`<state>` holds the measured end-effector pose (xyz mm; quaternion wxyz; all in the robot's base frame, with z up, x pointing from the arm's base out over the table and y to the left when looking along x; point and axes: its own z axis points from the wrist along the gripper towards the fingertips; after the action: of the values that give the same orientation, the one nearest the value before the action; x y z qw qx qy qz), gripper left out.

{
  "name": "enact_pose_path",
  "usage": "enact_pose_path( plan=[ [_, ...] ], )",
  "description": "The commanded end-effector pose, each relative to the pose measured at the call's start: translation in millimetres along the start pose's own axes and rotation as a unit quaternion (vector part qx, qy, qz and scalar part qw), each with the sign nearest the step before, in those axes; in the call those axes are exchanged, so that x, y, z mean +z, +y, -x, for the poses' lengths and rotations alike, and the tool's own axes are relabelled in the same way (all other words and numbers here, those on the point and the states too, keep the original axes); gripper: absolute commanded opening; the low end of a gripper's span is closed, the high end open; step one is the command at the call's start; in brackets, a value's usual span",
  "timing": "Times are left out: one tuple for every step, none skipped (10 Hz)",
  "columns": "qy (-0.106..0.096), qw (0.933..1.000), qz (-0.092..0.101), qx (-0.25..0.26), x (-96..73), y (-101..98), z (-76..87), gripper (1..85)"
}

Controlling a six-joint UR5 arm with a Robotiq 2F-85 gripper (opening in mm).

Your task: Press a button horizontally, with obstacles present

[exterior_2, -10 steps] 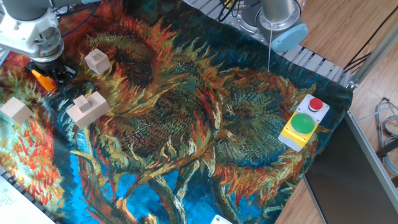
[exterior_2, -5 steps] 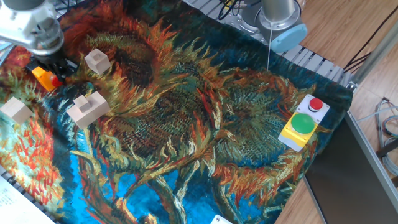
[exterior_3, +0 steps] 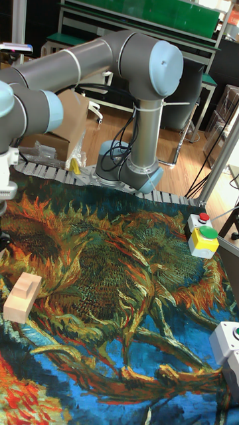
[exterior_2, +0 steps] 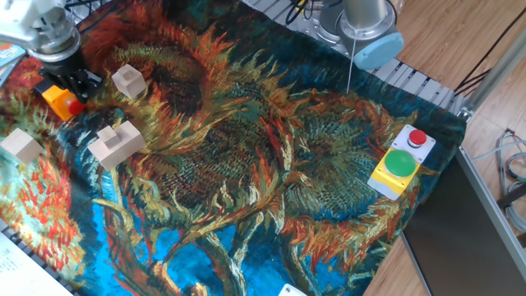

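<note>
Small red button (exterior_2: 76, 106) on an orange box (exterior_2: 57, 99) sat at the far-left edge of the counter (exterior_2: 271, 189), button facing right. The black hand (exterior_2: 72, 82) hung just above and behind the box, w/ fingers pointing down; couldn't tell whether they were apart or together. Three pale wood blocks stood nearby: a cube (exterior_2: 128, 80) just right of the hand, a notched block (exterior_2: 116, 144) in front of the box, and another cube (exterior_2: 21, 146) at the left edge. A sunflower-print cloth (exterior_2: 246, 148) covered the counter. Well apart on the right sat a yellow-grey box (exterior_2: 401, 161) w/ green and red buttons.
</note>
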<state>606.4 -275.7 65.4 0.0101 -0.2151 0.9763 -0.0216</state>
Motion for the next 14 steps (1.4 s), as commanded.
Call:
enact_pose_path(
  plan=[
    [-0.020,0.9992,0.028,0.019,-2.9,11.8,8.1,1.3],
    [-0.022,0.9991,0.030,0.019,-10.1,24.6,8.9,1.3],
    [-0.024,0.9985,0.041,0.030,-21.7,48.6,10.5,1.3],
    [-0.018,0.9979,0.045,0.043,-34.6,74.1,10.4,1.3],
    [-0.015,0.9982,0.034,0.048,-43.6,86.8,11.3,1.3],
    [-0.012,0.9990,0.016,0.039,-46.5,77.0,10.5,1.3],
    [-0.012,0.9996,0.011,0.024,-46.4,74.9,10.3,1.3],
    [-0.012,0.9999,0.003,0.002,-46.3,70.6,10.0,1.3],
    [-0.015,0.9998,0.011,-0.004,-46.4,75.1,11.6,1.3],
    [-0.031,0.9995,0.004,-0.009,-43.7,73.9,20.2,1.3],
    [-0.039,0.9990,0.017,0.009,-40.8,104.7,33.2,1.3],
    [-0.041,0.9982,0.022,0.039,-43.1,148.6,48.6,1.3],
    [-0.036,0.9973,0.016,0.062,-48.8,182.7,60.6,1.3],
    [-0.025,0.9975,-0.004,0.066,-53.1,186.0,63.3,1.3]
  ],
)
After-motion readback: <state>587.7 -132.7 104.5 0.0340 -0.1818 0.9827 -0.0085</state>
